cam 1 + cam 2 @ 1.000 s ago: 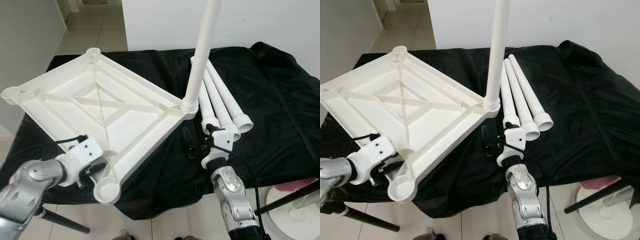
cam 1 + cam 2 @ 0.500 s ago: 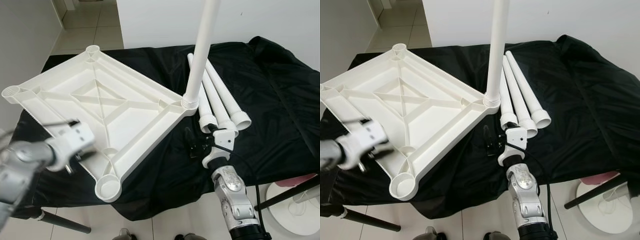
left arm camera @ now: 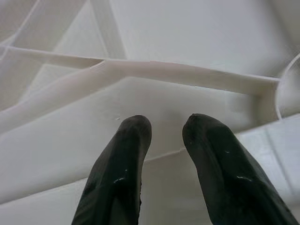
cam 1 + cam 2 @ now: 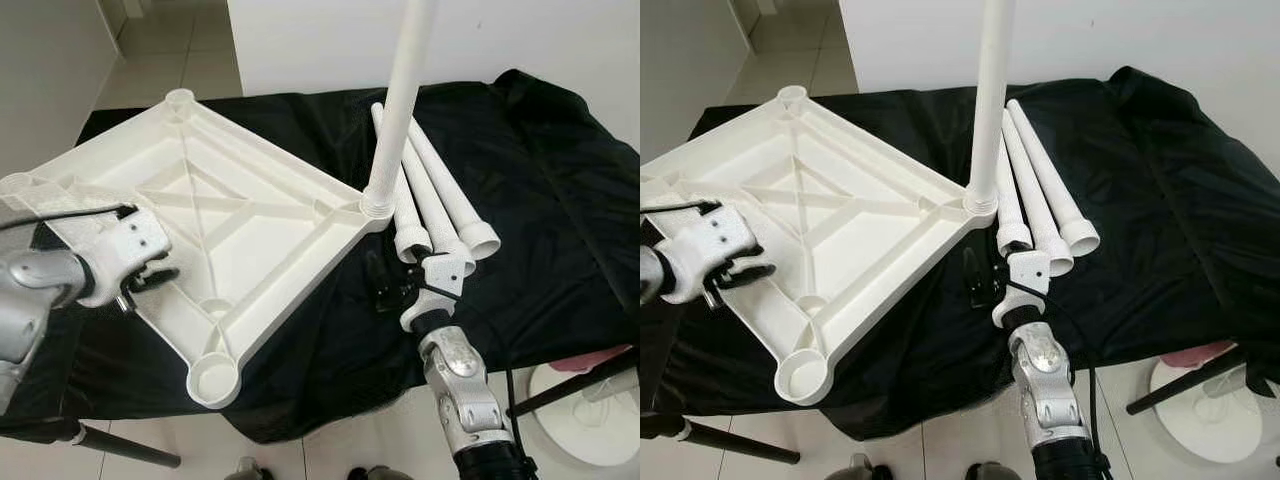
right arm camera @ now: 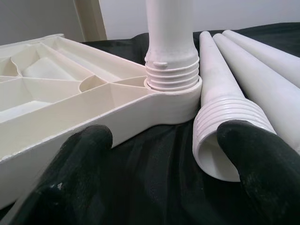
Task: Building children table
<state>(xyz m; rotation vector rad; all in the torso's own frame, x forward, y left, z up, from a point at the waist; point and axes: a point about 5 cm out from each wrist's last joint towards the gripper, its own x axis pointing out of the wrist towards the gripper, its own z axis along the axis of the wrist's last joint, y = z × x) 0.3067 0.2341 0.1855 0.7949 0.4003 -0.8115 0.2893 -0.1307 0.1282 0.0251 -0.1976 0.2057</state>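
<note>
In the left eye view, an upside-down white plastic tabletop lies on a black cloth that drapes a table, its ribbed underside facing up. One table leg stands upright, screwed into the tabletop's right-hand corner socket. Three loose legs lie side by side on the cloth just beside that corner, their threaded open ends toward the robot. An empty round socket sits at the tabletop's nearest corner. The left gripper is at the tabletop's left edge, black fingers pointing in over the rim. The right gripper hovers low over the cloth, between the standing leg's corner and the ends of the loose legs.

The right eye view gives the same layout (slightly shifted); a round white base stands on the tiled floor at the lower right.

In the left wrist view, the two fingers stand a narrow gap apart with nothing between them, just above a flat panel and a rib of the tabletop's underside.

In the right wrist view, the fingers are spread wide and hold nothing. Between them appear the threaded foot of the standing leg in its socket and the ringed mouth of the nearest loose leg.
</note>
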